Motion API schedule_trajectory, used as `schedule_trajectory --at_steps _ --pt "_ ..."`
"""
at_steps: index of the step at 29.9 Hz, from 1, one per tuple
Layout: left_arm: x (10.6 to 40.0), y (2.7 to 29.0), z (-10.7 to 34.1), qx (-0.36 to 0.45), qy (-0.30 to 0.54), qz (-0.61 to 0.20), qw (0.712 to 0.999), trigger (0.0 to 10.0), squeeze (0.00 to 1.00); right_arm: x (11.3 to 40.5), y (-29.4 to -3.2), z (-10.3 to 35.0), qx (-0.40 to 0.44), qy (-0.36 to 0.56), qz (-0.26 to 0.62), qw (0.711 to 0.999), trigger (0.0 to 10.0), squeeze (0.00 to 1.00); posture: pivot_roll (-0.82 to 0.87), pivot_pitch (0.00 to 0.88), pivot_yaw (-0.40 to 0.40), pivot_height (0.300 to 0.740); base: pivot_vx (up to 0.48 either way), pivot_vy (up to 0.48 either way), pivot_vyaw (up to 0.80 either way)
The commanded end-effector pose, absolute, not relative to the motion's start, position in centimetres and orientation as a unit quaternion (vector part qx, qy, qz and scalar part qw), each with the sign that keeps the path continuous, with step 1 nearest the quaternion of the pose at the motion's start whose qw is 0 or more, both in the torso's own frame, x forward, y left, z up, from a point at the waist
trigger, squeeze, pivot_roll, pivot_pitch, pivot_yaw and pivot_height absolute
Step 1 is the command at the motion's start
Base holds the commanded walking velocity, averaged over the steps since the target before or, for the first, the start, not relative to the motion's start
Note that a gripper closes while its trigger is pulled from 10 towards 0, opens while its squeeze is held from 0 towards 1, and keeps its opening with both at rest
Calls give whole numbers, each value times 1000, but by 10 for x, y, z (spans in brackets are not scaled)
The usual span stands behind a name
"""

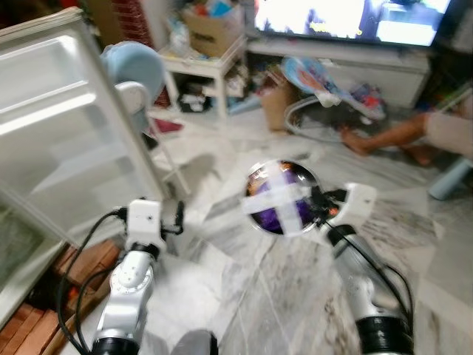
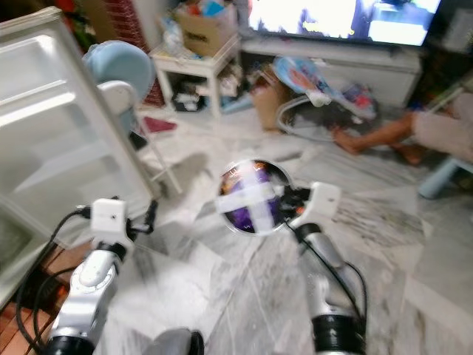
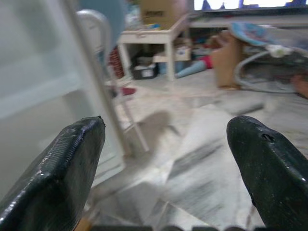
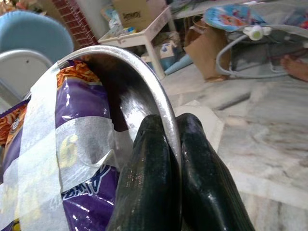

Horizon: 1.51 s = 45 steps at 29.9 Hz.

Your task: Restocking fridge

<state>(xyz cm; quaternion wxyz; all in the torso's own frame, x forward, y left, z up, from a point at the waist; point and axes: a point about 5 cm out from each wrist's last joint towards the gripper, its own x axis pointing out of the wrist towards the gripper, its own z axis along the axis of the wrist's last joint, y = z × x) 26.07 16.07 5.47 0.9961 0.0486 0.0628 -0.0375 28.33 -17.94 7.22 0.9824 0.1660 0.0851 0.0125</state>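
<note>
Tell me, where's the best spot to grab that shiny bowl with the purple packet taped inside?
Probably the thin metal rim of the bowl, pinched from the side. Tape crosses the top, so only the edge is free. The right gripper grips it just so, one finger inside the rim and one outside.

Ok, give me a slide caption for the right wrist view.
Right gripper pinches the rim of a metal bowl holding a taped purple snack packet.

Head cameras look down at floor (image 1: 244,296); wrist cameras face forward, low.
</note>
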Motion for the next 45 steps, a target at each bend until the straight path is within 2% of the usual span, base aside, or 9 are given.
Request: schedule_trajectory --at_steps 1,11,26,40,45 --pt "262 170 57 67 60 -24 996 10000 0 291 -162 82 179 67 40 981 10000 0 -37 0 31 740 0 0 781" --pt "272 184 68 85 49 -18 995 10000 0 288 -154 81 182 69 53 980 10000 0 -30 0 49 740 0 0 781" --pt "277 171 68 69 47 -43 996 10000 0 291 -155 83 175 64 59 981 10000 0 -43 0 50 740 0 0 781" --pt "262 167 54 66 63 -39 995 10000 0 278 -163 67 177 95 40 979 10000 0 -40 0 26 740 0 0 774" --pt "262 166 53 54 72 -34 995 10000 0 281 -167 67 179 97 33 979 10000 0 -37 0 20 740 0 0 105"
